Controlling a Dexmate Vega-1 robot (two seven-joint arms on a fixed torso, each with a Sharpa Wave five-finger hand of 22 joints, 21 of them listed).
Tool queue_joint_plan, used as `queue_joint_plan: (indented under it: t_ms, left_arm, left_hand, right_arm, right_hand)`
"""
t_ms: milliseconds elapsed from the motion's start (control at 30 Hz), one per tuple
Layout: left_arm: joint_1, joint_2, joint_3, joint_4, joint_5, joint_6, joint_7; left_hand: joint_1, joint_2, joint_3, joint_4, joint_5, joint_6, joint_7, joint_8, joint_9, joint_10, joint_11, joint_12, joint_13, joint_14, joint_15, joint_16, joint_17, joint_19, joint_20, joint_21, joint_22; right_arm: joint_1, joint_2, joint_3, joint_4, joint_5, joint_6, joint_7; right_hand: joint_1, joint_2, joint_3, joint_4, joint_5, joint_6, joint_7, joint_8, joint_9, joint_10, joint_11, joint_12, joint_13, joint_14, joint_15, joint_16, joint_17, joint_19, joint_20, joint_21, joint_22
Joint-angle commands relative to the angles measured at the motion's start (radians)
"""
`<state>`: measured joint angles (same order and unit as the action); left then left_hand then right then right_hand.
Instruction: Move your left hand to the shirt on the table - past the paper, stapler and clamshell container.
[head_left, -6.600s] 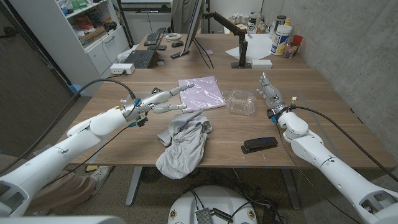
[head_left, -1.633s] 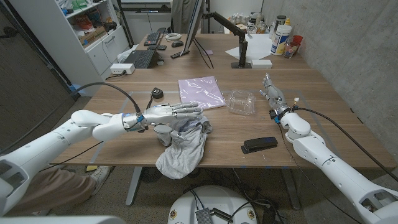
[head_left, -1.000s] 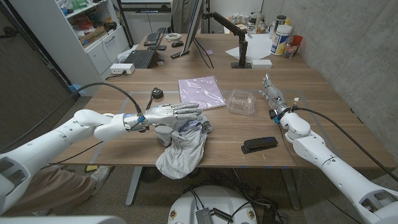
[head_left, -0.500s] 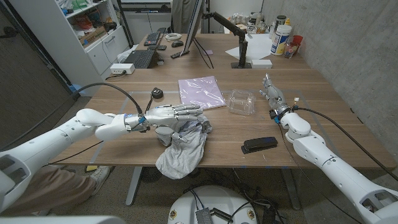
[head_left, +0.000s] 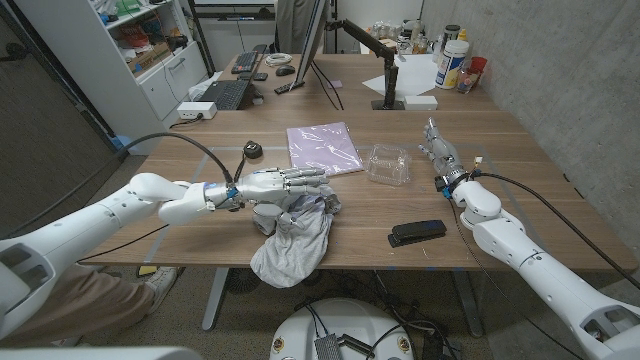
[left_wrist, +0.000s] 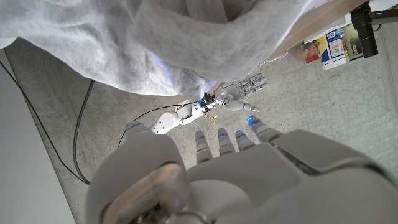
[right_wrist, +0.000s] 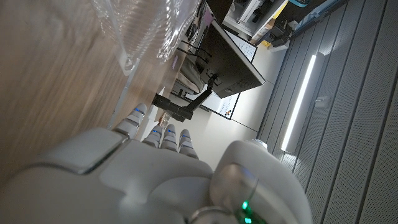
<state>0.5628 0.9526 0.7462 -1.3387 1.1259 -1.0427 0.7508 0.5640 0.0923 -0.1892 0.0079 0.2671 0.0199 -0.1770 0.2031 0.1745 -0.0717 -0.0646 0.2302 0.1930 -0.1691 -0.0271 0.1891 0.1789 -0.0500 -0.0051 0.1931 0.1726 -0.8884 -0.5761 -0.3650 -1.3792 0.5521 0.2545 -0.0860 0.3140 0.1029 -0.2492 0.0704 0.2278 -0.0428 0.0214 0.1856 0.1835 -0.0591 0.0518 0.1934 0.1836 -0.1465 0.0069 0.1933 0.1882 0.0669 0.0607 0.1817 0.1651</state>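
Left hand (head_left: 285, 182), fingers extended and holding nothing, is hovering over the shirt (head_left: 295, 230) at the table's (head_left: 520, 190) near-middle edge. Right hand (head_left: 437, 150) is standing empty, fingers straight. Risk: fingertips snagging folds, dragging cloth off the edge. Hand-to-shirt contact is obscured.

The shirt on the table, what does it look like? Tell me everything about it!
The shirt is light grey, soft-looking cloth, crumpled in a heap near the wooden table's front edge, with its lower part hanging over that edge. The left hand reaches over its upper end, fingers stretched out just above or on the folds; I cannot tell if they touch. It isn't being gripped.
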Motion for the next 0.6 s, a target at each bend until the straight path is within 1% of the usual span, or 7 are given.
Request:
queue_joint_plan:
  t_ms: [33, 267, 600]
  left_arm:
    - [-0.034, -0.016, 0.053, 0.016, 0.026, 0.027, 0.050]
    - [-0.042, -0.016, 0.073, 0.013, 0.026, 0.041, 0.058]
    - [-0.055, -0.021, 0.095, 0.017, 0.025, 0.038, 0.052]
  left_hand:
    - [0.012, -0.001, -0.002, -0.005, -0.002, 0.004, -0.002, -0.002, 0.005, -0.003, -0.001, 0.004, 0.005, -0.024, -0.057, -0.001, 0.003, 0.003, -0.002, 0.002, 0.002]
    - [0.013, -0.001, -0.002, -0.006, -0.003, 0.004, -0.001, -0.003, 0.005, -0.003, -0.001, 0.003, 0.005, -0.024, -0.057, -0.001, 0.003, 0.003, 0.000, 0.001, 0.002]
    - [0.015, 0.000, 0.000, -0.007, -0.005, 0.004, 0.000, -0.005, 0.005, -0.003, -0.001, 0.003, 0.005, -0.024, -0.057, -0.001, 0.003, 0.003, 0.000, 0.001, 0.002]
  right_arm:
    - [-0.009, -0.007, 0.006, 0.000, 0.006, 0.004, 0.003]
    - [-0.003, -0.004, 0.003, 0.013, 0.003, 0.015, 0.012]
    - [-0.002, -0.002, 0.007, 0.020, 0.007, 0.020, 0.013]
  right_hand:
    - [0.007, 0.009, 0.001, 0.000, -0.001, 0.003, -0.002, 0.009, 0.003, -0.004, -0.002, 0.002, 0.004, -0.007, 0.000, 0.001, 0.001, -0.004, 0.006, 0.006, 0.004]
    - [0.008, 0.009, 0.001, 0.000, -0.002, 0.003, -0.001, 0.008, 0.003, -0.004, -0.002, 0.002, 0.004, -0.007, -0.001, 0.001, 0.001, -0.004, 0.006, 0.006, 0.004]
    - [0.008, 0.009, 0.002, -0.001, -0.002, 0.004, -0.002, 0.008, 0.003, -0.005, -0.003, 0.002, 0.004, -0.007, -0.001, 0.001, 0.001, -0.004, 0.007, 0.006, 0.004]
